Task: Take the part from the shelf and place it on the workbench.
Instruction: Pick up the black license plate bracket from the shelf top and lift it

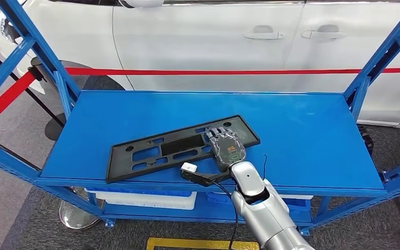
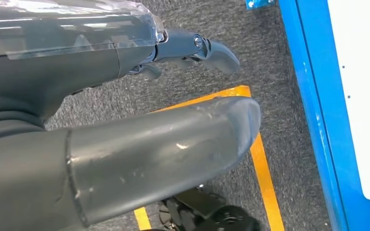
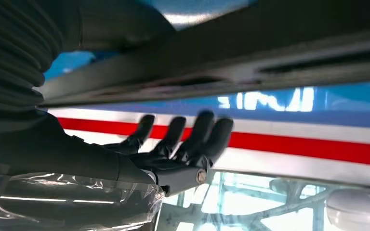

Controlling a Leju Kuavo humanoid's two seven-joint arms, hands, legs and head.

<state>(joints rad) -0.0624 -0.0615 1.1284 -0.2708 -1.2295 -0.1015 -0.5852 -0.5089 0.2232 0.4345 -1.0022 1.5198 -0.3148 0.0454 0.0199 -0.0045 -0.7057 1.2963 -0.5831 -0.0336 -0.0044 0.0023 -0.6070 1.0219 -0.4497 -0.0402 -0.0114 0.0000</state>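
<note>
My right hand (image 1: 228, 148) lies over the near-right stretch of the part (image 1: 179, 147), and I call it a grip, though in the right wrist view the fingers (image 3: 192, 134) look stretched out and apart, alongside the part's dark edge, and whether the thumb is under it I cannot tell. I judge that hand closed, holding the part. The part is a long, flat black frame with cut-outs, lying on the blue shelf (image 1: 302, 140) toward its front, its long axis running diagonally from the near-left corner up toward the middle, so the hand sits at the farther, right-hand end of it. That matters: lifting from one end of something this long will probably make the far end sag or drag. My left hand (image 2: 125, 144) hangs low over grey floor and a yellow line (image 2: 265, 178), fingers apart and empty, well away from the part, so the right is clearly nearer.
</note>
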